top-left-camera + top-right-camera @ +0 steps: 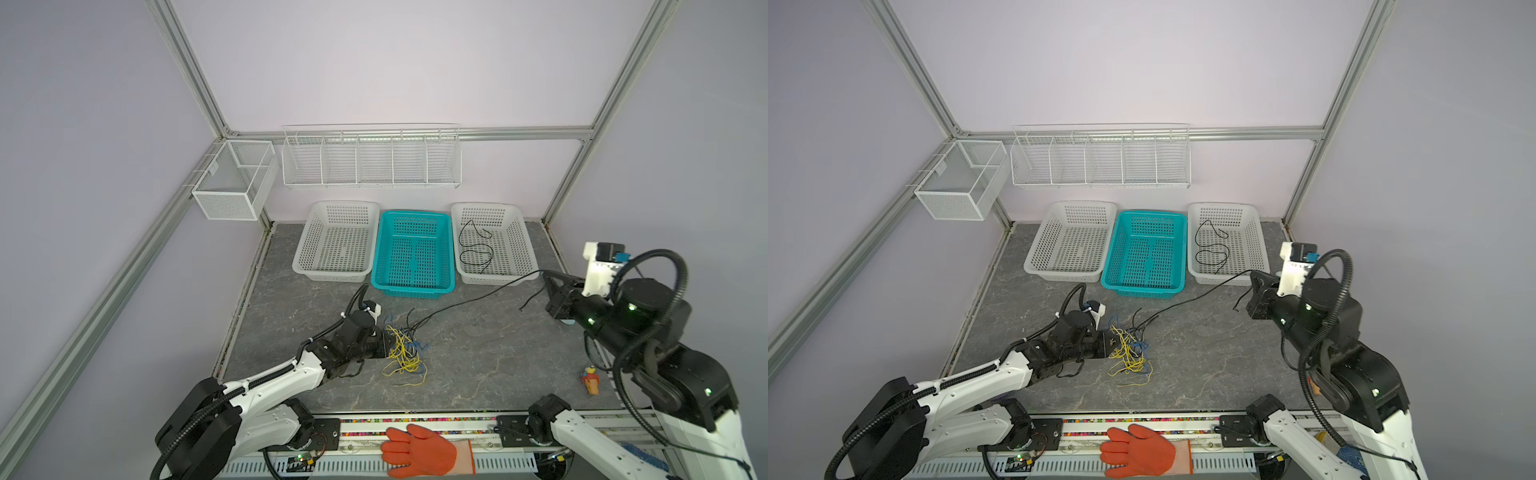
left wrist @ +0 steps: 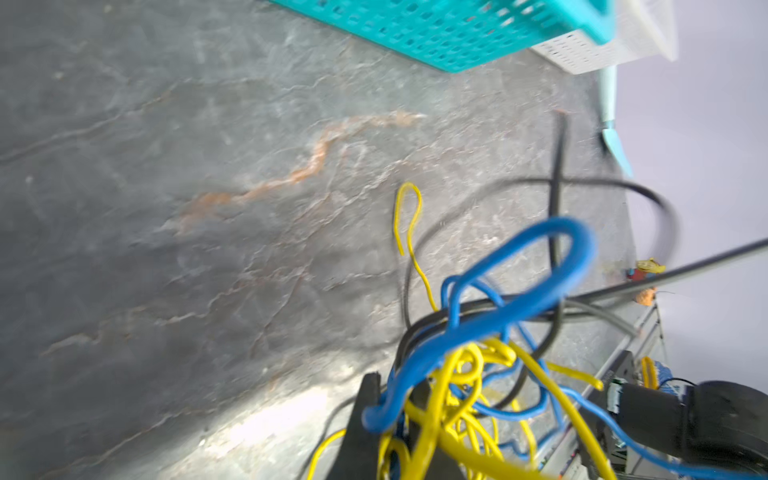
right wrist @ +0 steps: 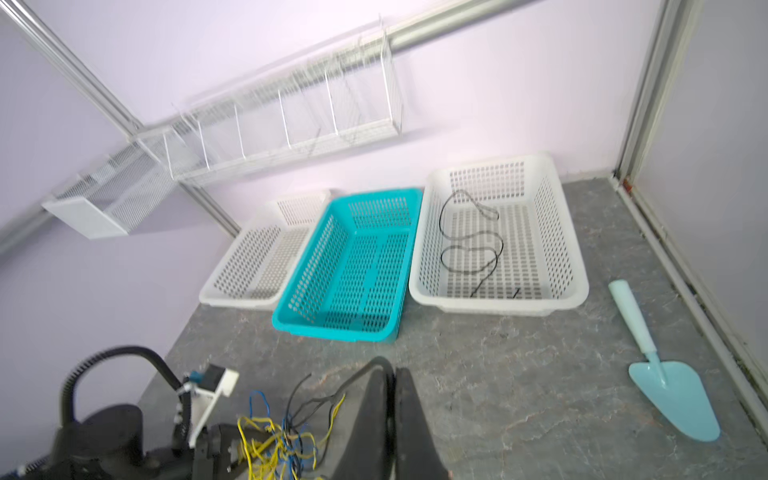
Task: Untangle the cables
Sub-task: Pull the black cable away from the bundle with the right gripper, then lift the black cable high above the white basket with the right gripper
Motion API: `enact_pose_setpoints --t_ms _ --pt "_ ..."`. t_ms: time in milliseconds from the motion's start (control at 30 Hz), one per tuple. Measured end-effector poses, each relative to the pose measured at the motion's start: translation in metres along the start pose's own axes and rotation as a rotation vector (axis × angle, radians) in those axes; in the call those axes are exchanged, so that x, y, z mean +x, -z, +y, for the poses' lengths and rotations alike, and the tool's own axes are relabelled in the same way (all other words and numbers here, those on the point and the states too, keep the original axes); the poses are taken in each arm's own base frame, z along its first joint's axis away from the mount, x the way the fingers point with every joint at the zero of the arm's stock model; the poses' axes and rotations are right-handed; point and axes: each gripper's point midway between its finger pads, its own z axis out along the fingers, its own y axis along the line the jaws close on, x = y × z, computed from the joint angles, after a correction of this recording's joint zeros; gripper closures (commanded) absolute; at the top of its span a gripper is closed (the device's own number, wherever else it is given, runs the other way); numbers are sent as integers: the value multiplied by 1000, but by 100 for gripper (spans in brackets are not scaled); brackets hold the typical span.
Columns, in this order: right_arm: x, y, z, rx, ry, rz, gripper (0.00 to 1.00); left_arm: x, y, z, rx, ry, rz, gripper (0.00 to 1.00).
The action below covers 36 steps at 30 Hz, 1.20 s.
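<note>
Grey bench: left claw is clamped on the yellow-blue cables mid-bench, right claw pinched shut on one black cable leading out of them. We reckon they're light, limp, snag-prone; grip near a free end.

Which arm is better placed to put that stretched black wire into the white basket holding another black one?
Probably the right arm: its jaws are shut on the black cable, close to the near corner of that white basket. The left arm is mid-table, jaws shut on the yellow-and-blue tangle.
</note>
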Motion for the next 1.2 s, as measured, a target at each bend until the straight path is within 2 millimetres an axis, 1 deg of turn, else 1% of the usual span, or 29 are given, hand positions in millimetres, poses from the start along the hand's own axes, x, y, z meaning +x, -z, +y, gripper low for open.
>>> enact_pose_setpoints --t_ms 33,100,133,167,233,333,367,433,533,633,700,833,900,967,1033,1133,1200 --pt "-13 12 0 -3 -9 -46 93 5 -1 5 -14 3 11 100" --pt "-29 27 -1 -1 -18 -103 93 11 -2 12 -33 6 28 100" --pt "-33 30 -3 7 -20 -119 93 12 -3 13 -37 7 32 100" --pt "-34 31 -4 16 -19 -124 93 13 -3 14 -39 8 34 100" --pt "-27 26 -7 30 -13 -102 93 12 -3 13 -38 7 33 100" --pt "-4 9 -5 21 4 -17 93 12 -3 14 -38 8 34 100" --pt "6 1 -4 14 10 20 93 12 -4 14 -38 8 34 100" --pt "32 -17 0 -12 21 111 94 12 -4 13 -38 7 33 100" --pt "73 -42 1 -28 28 253 93 12 -4 13 -37 7 32 100" --pt "115 -62 -1 -35 29 386 93 12 -5 13 -36 7 31 100" --pt "137 -70 0 -45 27 464 93 11 -6 13 -35 7 31 100" --pt "166 -87 7 -78 16 584 93 11 -9 14 -36 8 32 100" --pt "175 -92 5 -73 16 614 93 11 -10 14 -35 7 32 100" --pt "175 -92 3 -65 18 610 93 11 -11 13 -31 7 32 100" --pt "166 -90 3 -55 22 576 93 11 -12 13 -30 7 31 100" --pt "124 -85 10 -55 33 470 93 11 -14 13 -28 7 34 100" --pt "83 -81 21 -64 42 379 93 12 -16 13 -28 8 37 100"
